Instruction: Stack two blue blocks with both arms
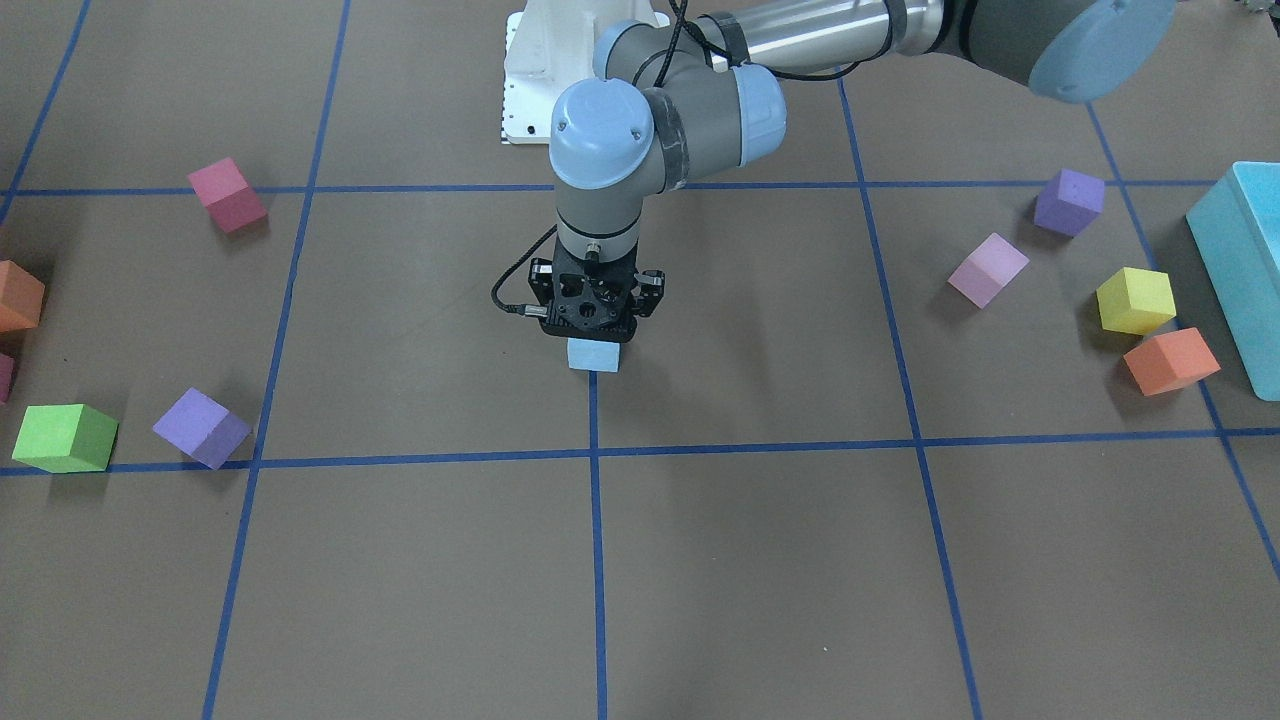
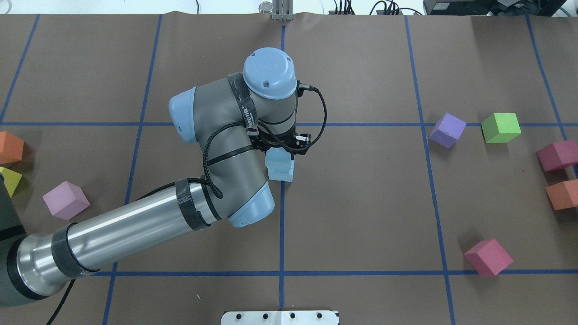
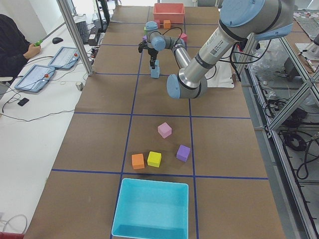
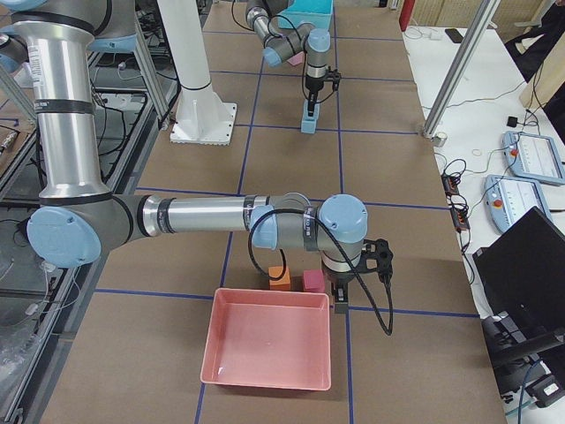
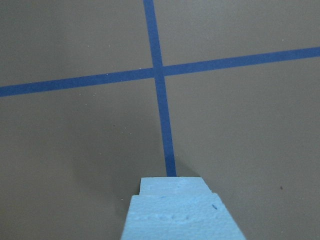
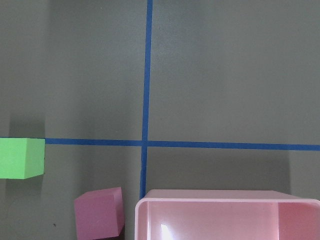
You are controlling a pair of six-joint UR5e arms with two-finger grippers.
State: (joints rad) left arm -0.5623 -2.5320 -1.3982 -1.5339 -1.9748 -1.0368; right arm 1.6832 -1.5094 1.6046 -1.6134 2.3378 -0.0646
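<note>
Two light-blue blocks stand stacked at the table's centre on a blue tape line. The upper block (image 2: 277,157) sits slightly askew on the lower block (image 2: 281,172). My left gripper (image 2: 280,146) points straight down around the upper block and looks shut on it. In the front view the gripper (image 1: 595,335) hides the upper block and only the lower block (image 1: 594,355) shows. The left wrist view shows the upper block (image 5: 180,217) close up. My right gripper (image 4: 342,300) hangs far off beside a pink tray (image 4: 265,340); I cannot tell whether it is open or shut.
Loose cubes lie to both sides: purple (image 2: 447,130), green (image 2: 500,127), magenta (image 2: 488,257), orange (image 2: 562,194) and lilac (image 2: 66,200). A turquoise bin (image 1: 1240,270) stands at the table's left end. The white pedestal base (image 1: 530,80) is behind the stack.
</note>
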